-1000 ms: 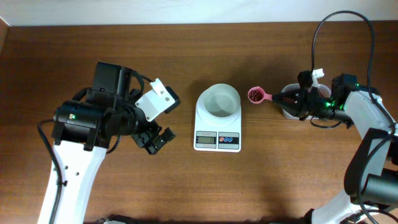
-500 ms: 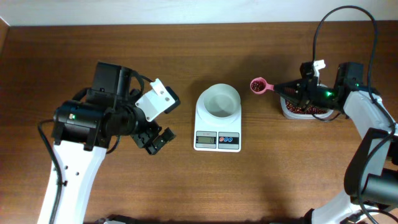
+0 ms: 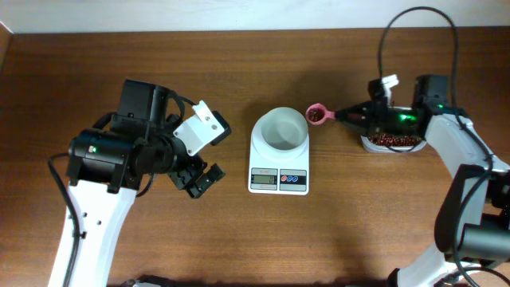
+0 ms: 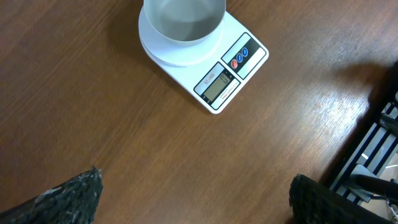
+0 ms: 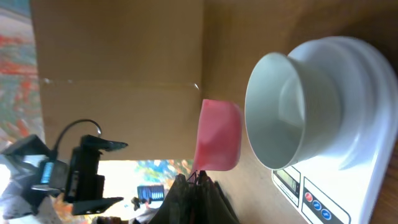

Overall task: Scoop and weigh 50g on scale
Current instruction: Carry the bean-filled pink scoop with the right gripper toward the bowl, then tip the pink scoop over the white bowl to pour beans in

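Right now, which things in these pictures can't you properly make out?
- Scale: display digits too small and blurred, left wrist and overhead views.
- Pink scoop: right wrist view shows only its outside, contents hidden.
- Bean tub: overhead, largely covered by the right arm.

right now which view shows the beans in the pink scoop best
Overhead: it looks down into the pink scoop, so the beans show. The right wrist shows only its pink outside beside the bowl; the left wrist misses it.
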Available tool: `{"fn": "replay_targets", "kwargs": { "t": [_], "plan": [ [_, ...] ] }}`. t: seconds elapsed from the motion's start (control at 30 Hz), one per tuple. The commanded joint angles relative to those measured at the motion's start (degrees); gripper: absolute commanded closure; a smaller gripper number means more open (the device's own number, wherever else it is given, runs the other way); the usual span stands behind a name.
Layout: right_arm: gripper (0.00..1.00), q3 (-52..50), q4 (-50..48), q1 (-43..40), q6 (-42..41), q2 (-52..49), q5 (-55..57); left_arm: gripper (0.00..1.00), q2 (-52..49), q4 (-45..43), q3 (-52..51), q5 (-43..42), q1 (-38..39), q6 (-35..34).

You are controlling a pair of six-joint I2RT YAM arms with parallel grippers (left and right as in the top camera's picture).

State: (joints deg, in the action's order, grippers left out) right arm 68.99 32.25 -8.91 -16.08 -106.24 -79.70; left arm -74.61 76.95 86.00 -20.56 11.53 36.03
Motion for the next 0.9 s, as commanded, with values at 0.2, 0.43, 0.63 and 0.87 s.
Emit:
{"fn": "replay_targets", "kwargs": {
  "t": [0.2, 0.43, 0.63, 0.87],
  "plan": [
    [0.96, 0.22, -0.37, 4.44, 6.60, 0.98, 6.91, 0.01, 0.70, -0.11, 1.20, 0.22, -0.31, 0.87],
    [0.96, 0.22, -0.87, 6.14, 12.98, 0.98, 7.02, 0.01, 0.70, -0.11, 1.20, 0.22, -0.31, 0.87],
    [0.96, 0.22, -3.85, 7.43, 12.98, 0.98, 13.60, 0.01, 0.70, -0.13, 1.20, 0.22, -0.31, 0.87],
    [0.96, 0.22, -4.22, 10.10, 23.10, 0.98, 14.10, 0.01, 0.70, -0.11, 1.20, 0.24, -0.31, 0.87]
  ]
}}
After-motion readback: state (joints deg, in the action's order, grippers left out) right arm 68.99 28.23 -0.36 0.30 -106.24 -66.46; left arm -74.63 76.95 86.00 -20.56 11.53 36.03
